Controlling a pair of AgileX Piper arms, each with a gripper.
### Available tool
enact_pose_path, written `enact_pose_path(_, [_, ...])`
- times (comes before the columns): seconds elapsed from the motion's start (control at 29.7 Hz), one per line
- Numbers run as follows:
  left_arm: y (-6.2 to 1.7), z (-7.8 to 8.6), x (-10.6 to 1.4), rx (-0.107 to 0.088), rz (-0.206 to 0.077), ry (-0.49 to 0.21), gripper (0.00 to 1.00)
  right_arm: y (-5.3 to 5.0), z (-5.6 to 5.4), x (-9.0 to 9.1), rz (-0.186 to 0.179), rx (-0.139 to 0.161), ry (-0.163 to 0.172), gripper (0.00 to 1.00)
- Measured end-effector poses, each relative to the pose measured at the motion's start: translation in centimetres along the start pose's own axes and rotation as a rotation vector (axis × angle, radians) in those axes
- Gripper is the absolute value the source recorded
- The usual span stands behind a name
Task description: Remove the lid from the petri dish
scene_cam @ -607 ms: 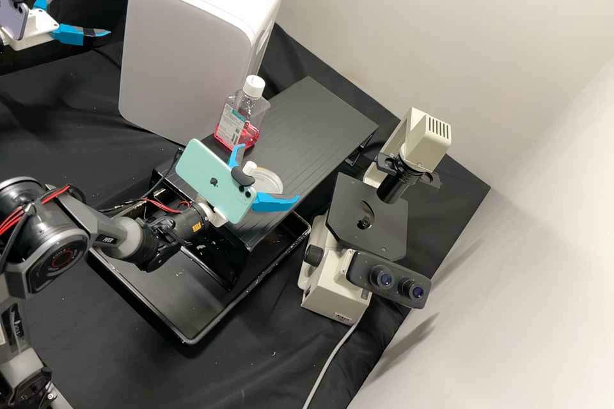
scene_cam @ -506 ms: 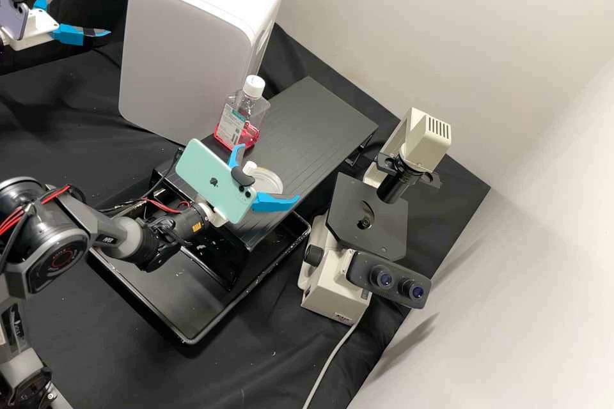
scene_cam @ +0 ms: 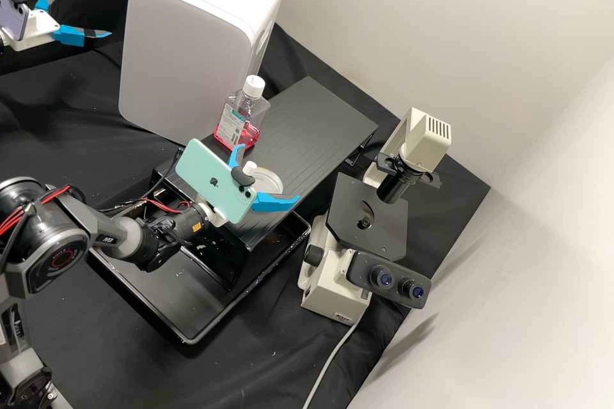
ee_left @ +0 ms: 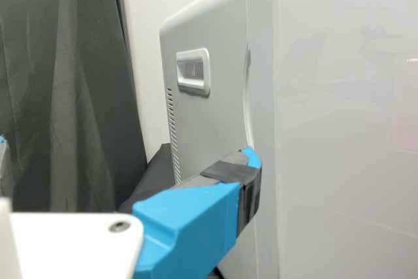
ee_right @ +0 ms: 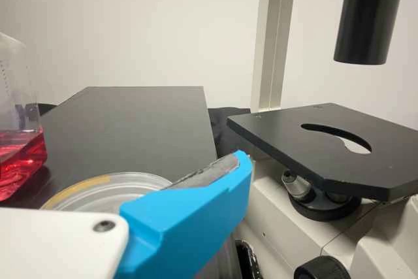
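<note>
1. My left hand (scene_cam: 86, 10) hangs over the far left corner of the surface (scene_cam: 77, 115), fingers spread wide and holding nothing. It is just beside the white cabinet (scene_cam: 192, 38).
2. My right hand (scene_cam: 267, 176) is wide open too and grips nothing. Its two blue fingers (ee_right: 189, 220) stand either side of the petri dish (scene_cam: 272, 184). I cannot tell whether they touch it.
3. The dish sits at the near end of the black platform (scene_cam: 320, 121), by the edge facing the microscope (scene_cam: 371, 230), with the lid (ee_right: 108, 187) on.
4. I judge the step to be the grasp. I would keep the fingers high on the rim so they catch only the lid, close gently, then lift straight up. A low grip would carry the base along.
5. The red-filled flask (scene_cam: 240, 116) stands farther along the platform, at the cabinet-side edge, so I would keep clear of it.
6. A black tray (scene_cam: 185, 307) lies under the platform, black cloth covers the surface, and plain pale walls close it in behind and on the right.
</note>
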Motion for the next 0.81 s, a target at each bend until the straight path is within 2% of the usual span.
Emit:
enact_pose_path(0.07, [-0.06, 0.6, 0.0, -0.028, -0.002, -0.02, 1.0, 0.0, 0.0, 0.0, 0.0, 0.0, 0.0, 1.0])
enact_pose_path(0.1, [-0.07, 0.9, 0.0, -0.036, -0.003, -0.029, 1.0, 0.0, 0.0, 0.0, 0.0, 0.0, 0.0, 1.0])
enact_pose_path(0.17, [0.09, 2.1, -0.3, -0.058, 0.0, -0.071, 1.0, 0.0, 0.0, 0.0, 0.0, 0.0, 0.0, 1.0])
enact_pose_path(0.3, [-0.16, 4.1, -1.1, -0.077, -0.01, -0.19, 1.0, 0.0, 0.0, 0.0, 0.0, 0.0, 0.0, 1.0])
enact_pose_path(0.44, [-1.05, 5.2, -2.5, -0.137, -0.024, -0.309, 1.0, 0.0, 0.0, 0.0, 0.0, 0.0, 0.0, 1.0])
enact_pose_path(0.51, [-1.71, 5.5, -3.3, -0.157, -0.045, -0.353, 1.0, 0.0, 0.0, 0.0, 0.0, 0.0, 0.0, 1.0])
enact_pose_path(0.54, [-2.03, 5.9, -3.8, -0.175, -0.049, -0.391, 1.0, 0.0, 0.0, 0.0, 0.0, 0.0, 0.0, 1.0])
enact_pose_path(0.64, [-3.22, 6.6, -4.9, -0.206, -0.109, -0.441, 1.0, 0.0, 0.0, 0.0, 0.0, 0.0, 0.0, 1.0])
enact_pose_path(0.71, [-3.95, 7.0, -5.6, -0.211, -0.149, -0.466, 1.0, 0.0, 0.0, 0.0, 0.0, 0.0, 0.0, 1.0])
enact_pose_path(0.81, [-4.74, 7.6, -6.6, -0.208, -0.193, -0.496, 1.0, 0.0, 0.0, 0.0, 0.0, 0.0, 0.0, 1.0])
